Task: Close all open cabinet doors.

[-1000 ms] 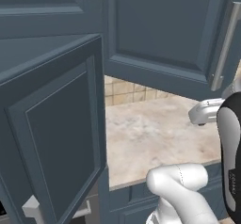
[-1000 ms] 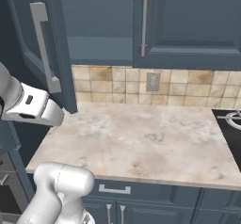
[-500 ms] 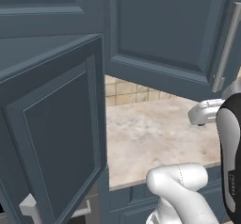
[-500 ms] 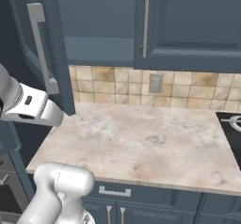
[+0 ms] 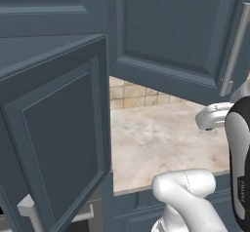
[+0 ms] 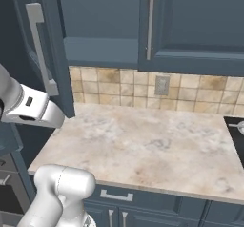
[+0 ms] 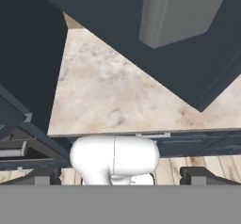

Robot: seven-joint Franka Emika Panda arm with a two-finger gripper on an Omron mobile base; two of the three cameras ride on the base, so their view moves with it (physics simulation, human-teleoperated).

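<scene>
- Swinging wide open in the left base view: an upper cabinet door [image 5: 58, 143], slate-blue with a recessed centre panel, filling the left half of the frame and angled out over the counter edge.
- Hanging open beside it: a second upper door [image 5: 180, 46], its slim silver bar handle [image 5: 234, 50] running down near the right edge.
- Showing again in the right base view: that second door [image 6: 45, 49], seen nearly edge-on at the left, standing out from the open cabinet interior [image 6: 100, 25], handle [image 6: 42, 49] facing the camera.
- Sitting shut to the right of the opening: another upper door [image 6: 190, 21] with a vertical bar handle [image 6: 150, 25].
- Stretching below: a beige marbled countertop [image 6: 143, 145], backed by a tan tile backsplash [image 6: 119, 83] carrying a wall outlet [image 6: 162, 85].
- Lying beneath the counter edge: a drawer front with a small silver pull [image 6: 116, 194].
- Reaching up at the left of the right base view: the white forearm [image 6: 28, 108], its end lying just below the handle's lower end.
- Looking down past the door's lower corner in the hand view: the blurred grey handle [image 7: 179, 9] looming at the top, the countertop [image 7: 117, 96] beneath it.
- Peeking up at the bottom corners of the hand view: the gripper [image 7: 120, 175], fingertips [image 7: 42, 176] standing far apart, pinching nothing.
</scene>
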